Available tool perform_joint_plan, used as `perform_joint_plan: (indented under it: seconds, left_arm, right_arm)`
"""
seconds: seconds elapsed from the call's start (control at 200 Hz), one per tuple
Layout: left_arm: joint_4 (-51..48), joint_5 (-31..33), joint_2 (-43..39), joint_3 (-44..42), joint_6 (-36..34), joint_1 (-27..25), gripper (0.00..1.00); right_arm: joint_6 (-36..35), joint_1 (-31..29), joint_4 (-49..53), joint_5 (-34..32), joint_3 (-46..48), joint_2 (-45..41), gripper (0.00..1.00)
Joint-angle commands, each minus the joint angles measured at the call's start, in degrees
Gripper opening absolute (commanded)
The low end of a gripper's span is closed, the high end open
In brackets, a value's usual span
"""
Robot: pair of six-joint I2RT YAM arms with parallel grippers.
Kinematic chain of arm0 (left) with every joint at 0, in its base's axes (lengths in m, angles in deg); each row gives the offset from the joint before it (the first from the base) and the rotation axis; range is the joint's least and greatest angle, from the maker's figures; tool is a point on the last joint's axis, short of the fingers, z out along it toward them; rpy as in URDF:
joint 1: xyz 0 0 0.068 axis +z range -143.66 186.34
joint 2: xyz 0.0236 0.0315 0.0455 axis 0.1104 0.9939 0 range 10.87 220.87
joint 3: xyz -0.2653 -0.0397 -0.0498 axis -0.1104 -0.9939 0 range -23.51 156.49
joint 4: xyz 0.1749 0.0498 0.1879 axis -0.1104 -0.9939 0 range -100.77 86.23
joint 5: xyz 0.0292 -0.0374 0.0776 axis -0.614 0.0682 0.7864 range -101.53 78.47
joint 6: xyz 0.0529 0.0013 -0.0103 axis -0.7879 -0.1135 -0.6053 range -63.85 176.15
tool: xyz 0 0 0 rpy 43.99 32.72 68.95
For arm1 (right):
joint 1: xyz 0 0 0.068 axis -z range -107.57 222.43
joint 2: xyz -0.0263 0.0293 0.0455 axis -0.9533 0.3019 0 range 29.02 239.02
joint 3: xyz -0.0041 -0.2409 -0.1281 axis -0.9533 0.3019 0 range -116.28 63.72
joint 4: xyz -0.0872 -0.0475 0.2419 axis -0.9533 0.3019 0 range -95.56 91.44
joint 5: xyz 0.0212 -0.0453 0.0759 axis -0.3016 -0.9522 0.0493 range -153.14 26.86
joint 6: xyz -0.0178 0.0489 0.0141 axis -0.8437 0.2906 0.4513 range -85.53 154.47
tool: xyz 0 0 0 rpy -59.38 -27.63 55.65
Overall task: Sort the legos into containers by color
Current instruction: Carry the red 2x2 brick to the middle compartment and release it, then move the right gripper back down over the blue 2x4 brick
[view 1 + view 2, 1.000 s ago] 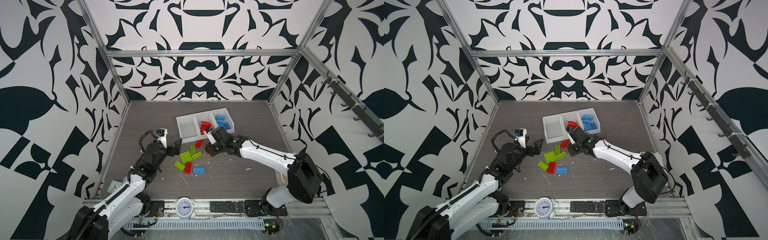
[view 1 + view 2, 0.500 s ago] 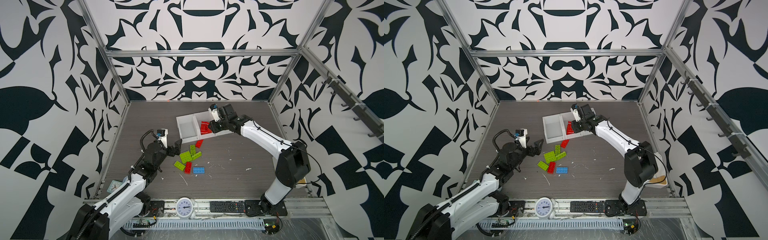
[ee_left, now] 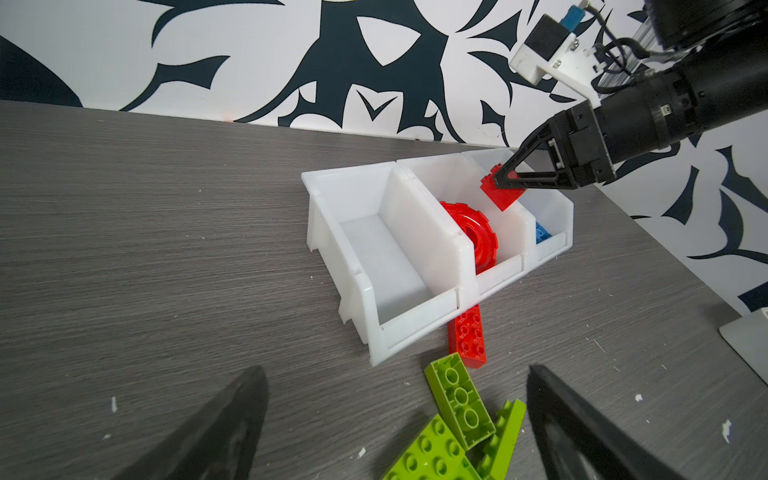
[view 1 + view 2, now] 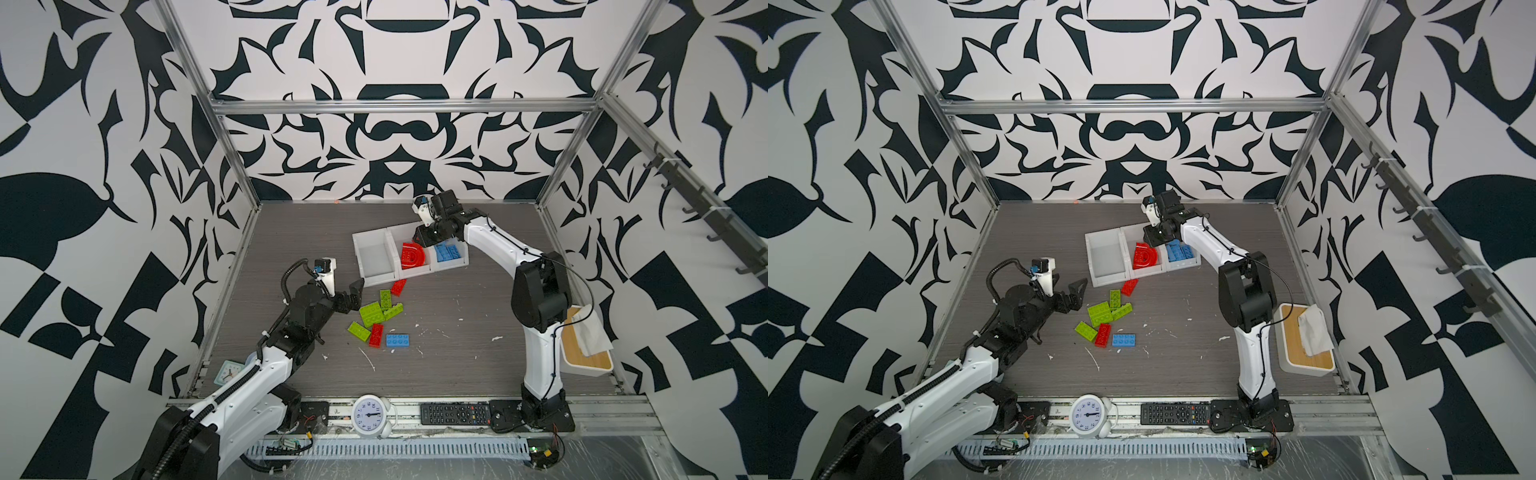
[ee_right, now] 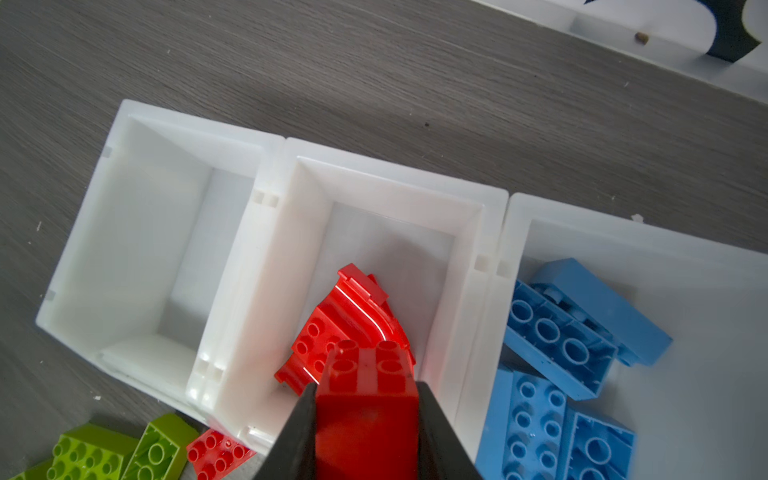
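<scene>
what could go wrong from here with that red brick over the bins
The red brick in the right tool may land on the tilted red arch and bounce over the low front of the middle bin. In the left wrist view it hangs near the wall to the blue-brick bin, so it might drop there.

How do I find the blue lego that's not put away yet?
Find the three joined white bins on the grey table. In front of them lies a pile of legos; at its near edge, beside a red brick, is the blue lego, the only blue one outside the bins.
</scene>
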Motion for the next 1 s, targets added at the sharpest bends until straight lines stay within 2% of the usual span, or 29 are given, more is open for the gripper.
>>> perform_joint_plan:
  seconds: [0.0, 0.18, 0.295, 0.395, 0.565, 0.7, 0.805, 0.995]
  left_arm:
    - [0.1, 0.3, -0.5, 0.0, -0.1, -0.1, 0.99]
    - [0.4, 0.6, -0.7, -0.2, -0.1, 0.0, 0.99]
    - [0.2, 0.4, -0.4, 0.1, -0.1, -0.1, 1.00]
    - [0.0, 0.4, -0.9, -0.1, -0.1, -0.1, 0.99]
    - [0.0, 0.8, -1.6, -0.4, -0.1, 0.0, 0.99]
    - [-0.1, 0.8, -1.7, -0.2, 0.0, -0.1, 0.99]
    - [-0.2, 1.2, -1.9, -0.4, 0.1, 0.0, 0.99]
    - [0.0, 4.0, -2.6, -1.3, 0.9, 0.0, 0.99]
  right_arm:
    - [-0.3, 0.3, 0.5, 1.8, -3.3, -0.4, 0.29]
    - [-0.3, 0.3, 2.4, 1.8, -7.1, 1.7, 0.34]
    - [-0.3, 0.3, 2.4, 1.2, -7.2, 1.2, 0.48]
    - [-0.3, 0.4, 2.6, 1.3, -7.0, 0.7, 0.55]
    - [0.6, 0.3, 2.4, 2.6, -4.6, -3.2, 0.56]
    - [3.5, -0.2, 0.4, 3.4, 2.6, -10.4, 0.56]
    - [6.7, -2.5, -3.9, 1.4, 13.9, -18.8, 0.57]
    - [9.6, -12.7, -11.2, -2.9, 32.5, -32.2, 0.58]
